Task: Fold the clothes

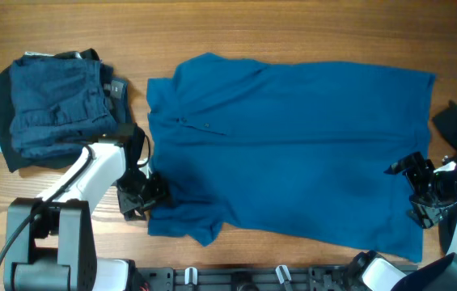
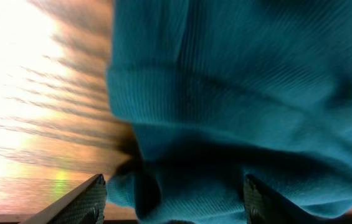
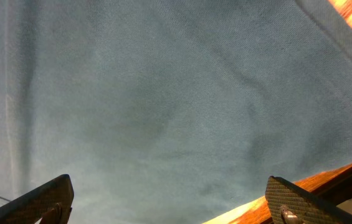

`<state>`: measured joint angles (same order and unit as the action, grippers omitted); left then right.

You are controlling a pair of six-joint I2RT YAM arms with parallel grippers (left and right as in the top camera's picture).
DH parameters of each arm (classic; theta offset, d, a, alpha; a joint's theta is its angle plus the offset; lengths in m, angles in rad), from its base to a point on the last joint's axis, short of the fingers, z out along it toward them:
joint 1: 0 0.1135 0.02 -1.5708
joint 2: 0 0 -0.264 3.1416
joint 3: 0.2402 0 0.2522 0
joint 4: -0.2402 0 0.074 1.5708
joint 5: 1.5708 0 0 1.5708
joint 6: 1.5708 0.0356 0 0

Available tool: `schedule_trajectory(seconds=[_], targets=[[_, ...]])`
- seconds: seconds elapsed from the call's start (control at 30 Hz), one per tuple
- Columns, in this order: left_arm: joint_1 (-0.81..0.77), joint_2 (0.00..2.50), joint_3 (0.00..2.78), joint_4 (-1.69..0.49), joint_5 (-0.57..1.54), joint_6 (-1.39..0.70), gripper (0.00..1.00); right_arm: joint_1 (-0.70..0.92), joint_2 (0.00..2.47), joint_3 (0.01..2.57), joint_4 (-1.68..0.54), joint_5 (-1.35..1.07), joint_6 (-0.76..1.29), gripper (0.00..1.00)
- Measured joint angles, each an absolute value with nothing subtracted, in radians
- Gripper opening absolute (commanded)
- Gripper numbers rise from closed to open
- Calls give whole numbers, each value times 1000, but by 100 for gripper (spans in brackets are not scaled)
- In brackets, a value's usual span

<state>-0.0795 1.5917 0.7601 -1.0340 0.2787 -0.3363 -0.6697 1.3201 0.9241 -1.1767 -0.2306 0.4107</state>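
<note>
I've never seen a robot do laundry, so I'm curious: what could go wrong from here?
The left gripper sits at a bunched sleeve of the blue polo shirt; it may pinch extra layers and fold in wrinkles. The right gripper hangs open over the hem; it could miss the edge. A leftward pull might nudge the folded dark pile.
</note>
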Motion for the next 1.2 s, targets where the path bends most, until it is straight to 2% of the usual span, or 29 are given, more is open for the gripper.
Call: schedule_trajectory(seconds=[0.1,0.13,0.37,0.6,0.9,1.0,1.07,1.2], targets=[[-80,1592,715,-974,296,-331,8,-670,1329,923,-1171,-237,411,100],[-80,1592,699,-955,302,-330,4,-670,1331,923,-1169,-239,411,99],[-80,1591,693,-945,358,-324,4,-670,1337,922,-1150,-247,415,100],[-80,1531,835,-934,442,-324,4,-689,1365,891,-1146,-244,430,99],[-80,1506,891,-908,463,-324,4,-900,1452,754,-1006,-178,479,99],[-80,1506,891,-907,463,-324,4,-1015,1468,746,-973,-117,483,99],[-80,1506,891,-904,463,-324,4,-1078,1472,746,-962,-93,480,97],[-80,1506,891,-900,463,-324,4,-1129,1472,745,-952,-54,478,84]])
